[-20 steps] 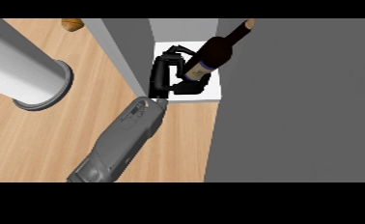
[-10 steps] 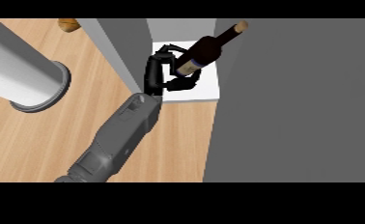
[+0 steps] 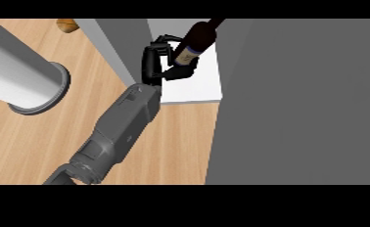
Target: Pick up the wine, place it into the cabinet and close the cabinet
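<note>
Since a second ago the wine bottle [image 3: 193,48] has travelled deeper into the cabinet [image 3: 189,86], and the forearm has pushed in after it. One black hand [image 3: 163,62] is curled round the lower body of the bottle, holding it tilted, with the label just past the fingers and the neck running up and away from the hand toward the cabinet's back. Which arm this is cannot be told for sure; it enters from the lower left, so it reads as the left hand, and no other hand shows. Below the hand lies the cabinet's white floor, and the bottle appears to hang over it rather than stand on it. To the hand's right rises a broad grey panel [image 3: 289,103], probably the open door. Behind the forearm, on the wooden tabletop [image 3: 65,133], stands a pale cylinder [image 3: 29,81]. The placing step is under way; next the bottle needs bringing upright and setting down on the white floor before the fingers let go, then the door swung shut.
</note>
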